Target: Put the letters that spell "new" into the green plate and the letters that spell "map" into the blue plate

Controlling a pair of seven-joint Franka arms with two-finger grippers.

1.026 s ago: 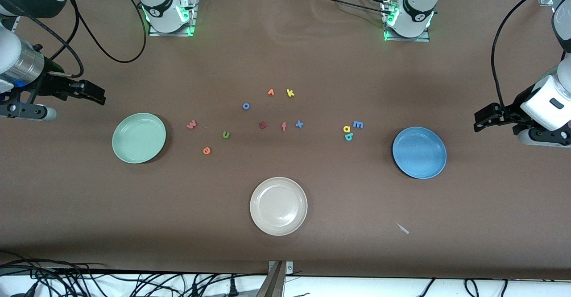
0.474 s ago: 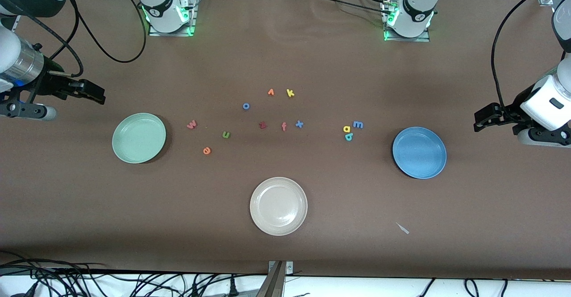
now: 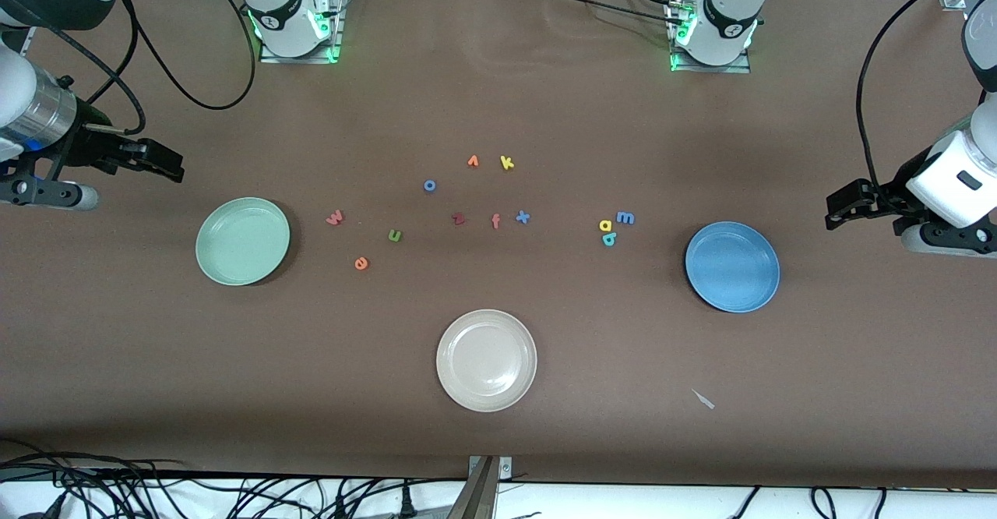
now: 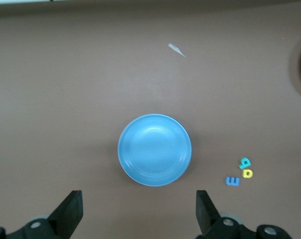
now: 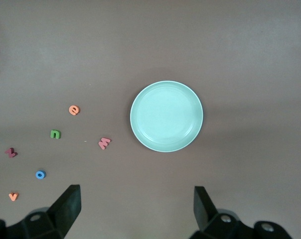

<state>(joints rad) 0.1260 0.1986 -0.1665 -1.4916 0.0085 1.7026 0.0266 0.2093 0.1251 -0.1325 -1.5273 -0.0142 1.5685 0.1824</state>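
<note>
The green plate (image 3: 242,241) (image 5: 166,116) lies toward the right arm's end of the table. Beside it are the pink w (image 3: 334,217) (image 5: 104,143), green n (image 3: 395,235) (image 5: 56,134) and orange e (image 3: 361,263) (image 5: 74,109). The blue plate (image 3: 732,266) (image 4: 154,149) lies toward the left arm's end, with the blue m (image 3: 625,217) (image 4: 232,181), yellow a (image 3: 605,226) (image 4: 247,173) and teal p (image 3: 608,239) (image 4: 245,162) clustered beside it. My right gripper (image 3: 173,168) (image 5: 135,209) hovers open and empty by the green plate. My left gripper (image 3: 835,213) (image 4: 139,214) hovers open and empty by the blue plate.
A cream-white plate (image 3: 486,360) sits nearer the front camera, mid-table. Spare letters lie in the middle: blue o (image 3: 429,185), orange v-like letter (image 3: 473,161), yellow k (image 3: 507,163), a red letter (image 3: 459,219), salmon f (image 3: 495,221), blue x (image 3: 523,217). A small white scrap (image 3: 703,399) lies near the front edge.
The left gripper has shifted very slightly toward the table's middle. Nothing else has moved.
</note>
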